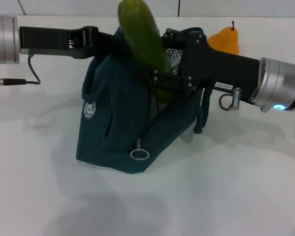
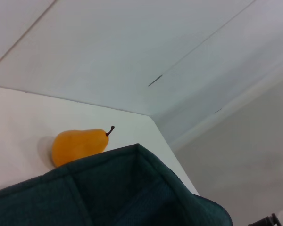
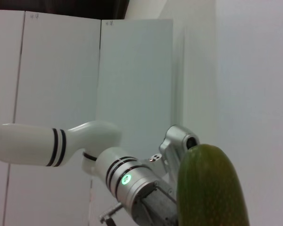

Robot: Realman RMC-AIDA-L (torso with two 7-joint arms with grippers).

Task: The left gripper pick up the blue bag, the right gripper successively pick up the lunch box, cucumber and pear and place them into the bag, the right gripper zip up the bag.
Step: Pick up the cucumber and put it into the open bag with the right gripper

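The blue bag [image 1: 113, 123] stands on the white table, and my left gripper [image 1: 110, 43] reaches in from the left and is shut on its top rim. My right gripper [image 1: 160, 83] comes in from the right, part open around the green cucumber [image 1: 140, 29]. The cucumber stands tilted, its lower end at the bag's open mouth. The orange pear [image 1: 226, 40] lies on the table behind the right arm. It also shows in the left wrist view as pear [image 2: 80, 146], beyond the bag's rim [image 2: 132, 188]. A grey dotted patch [image 1: 173, 56] shows in the bag's mouth; I cannot tell if it is the lunch box.
A metal zipper ring [image 1: 139, 154] hangs at the bag's front lower corner. A dark strap [image 1: 202, 115] dangles off the bag's right side. White wall panels stand behind the table. In the right wrist view the cucumber [image 3: 210, 188] fills the foreground, with the left arm [image 3: 132, 181] beyond it.
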